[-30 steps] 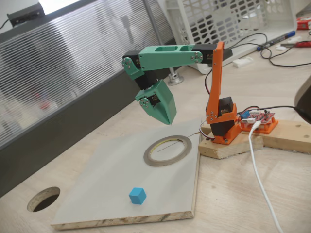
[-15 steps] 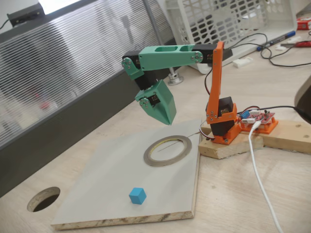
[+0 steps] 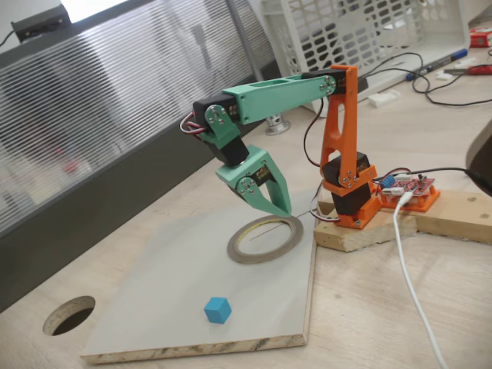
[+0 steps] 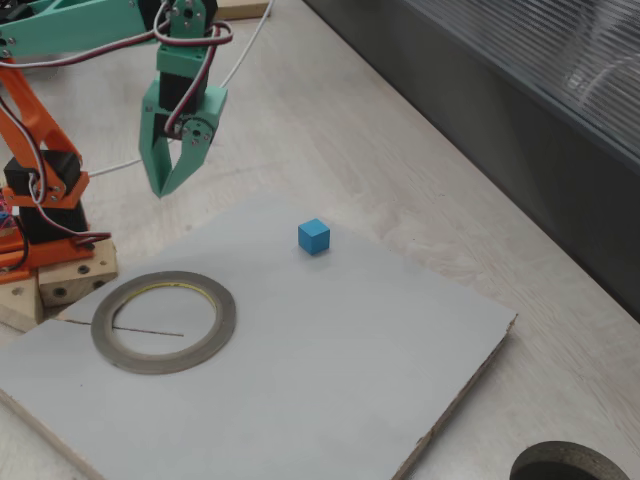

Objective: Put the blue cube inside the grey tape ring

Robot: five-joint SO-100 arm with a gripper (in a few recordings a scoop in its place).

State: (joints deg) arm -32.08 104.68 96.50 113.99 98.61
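I see the green two-finger gripper (image 4: 160, 190) pressed together, seemingly empty, over the grey board's (image 4: 330, 350) back edge; small sky-blue cube (image 4: 314, 236) and flat grey tape ring (image 4: 163, 320) lie apart.

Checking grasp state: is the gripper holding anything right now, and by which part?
Nothing held. The gripper is shut and empty above the board; the blue cube lies apart on it.

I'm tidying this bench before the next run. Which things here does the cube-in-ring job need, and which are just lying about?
Needed:
blue cube, loose on the grey board
grey tape ring, nothing inside it
hand, holding nothing
red circuit board, wired to the arm

Lying about:
white basket
pens
white cable
tabletop hole
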